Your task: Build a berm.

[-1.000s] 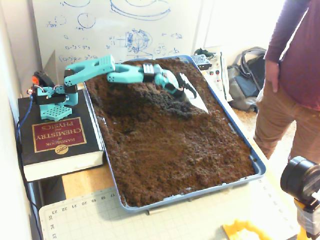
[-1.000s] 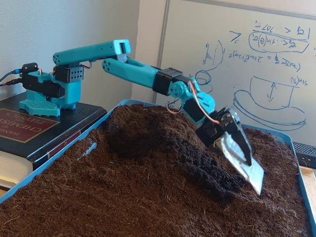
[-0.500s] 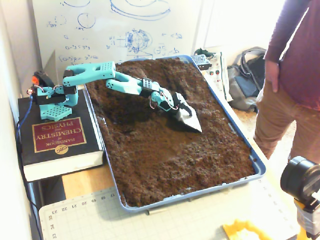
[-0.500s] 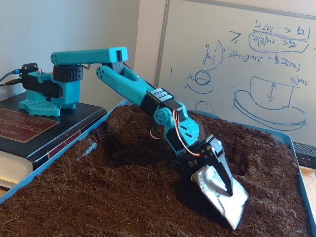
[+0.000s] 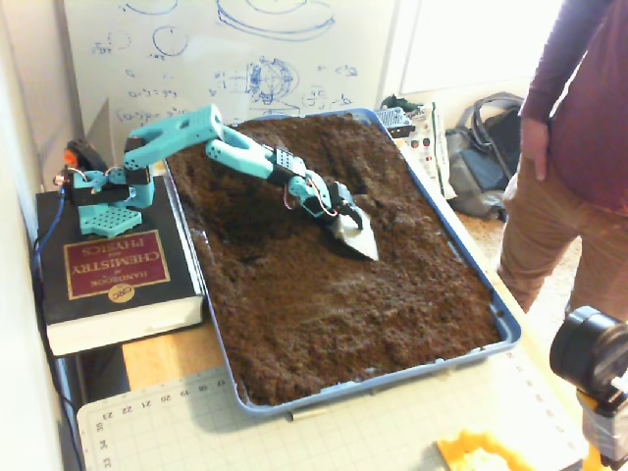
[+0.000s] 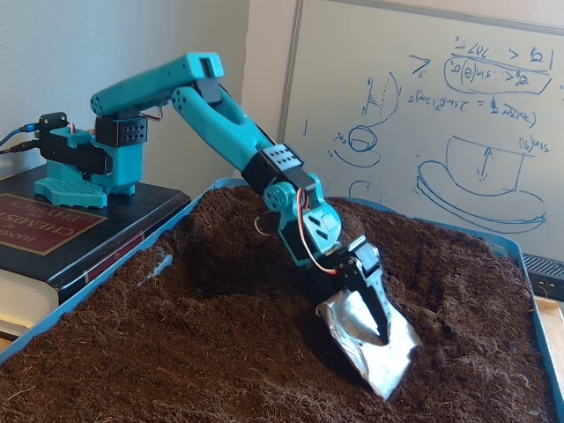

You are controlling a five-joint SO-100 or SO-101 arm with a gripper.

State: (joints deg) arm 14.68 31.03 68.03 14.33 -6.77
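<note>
My teal arm reaches from its base [image 5: 98, 196] out over a blue tray [image 5: 496, 319] full of dark brown soil. The gripper [image 5: 358, 238] [image 6: 383, 352] points down at the middle of the tray. Its black finger [image 6: 374, 295] lies flat on a crumpled silver foil blade [image 6: 361, 339] [image 5: 355, 235], shut against it. The blade's lower edge touches the soil. The berm [image 5: 343, 147] [image 6: 449, 256] is the higher, rounded soil along the far end of the tray, behind and beside the blade. A shallow hollow [image 6: 220, 264] lies under the arm.
The arm's base stands on a thick black book [image 5: 113, 275] left of the tray. A person [image 5: 579, 147] stands at the right in a fixed view. A camera [image 5: 589, 358], a cutting mat [image 5: 196, 432] and a whiteboard [image 6: 423, 115] surround the tray.
The arm swung from the far right of the tray toward the middle and dropped the blade onto the soil. It then pulled the blade back slightly toward the base while the elbow rose.
</note>
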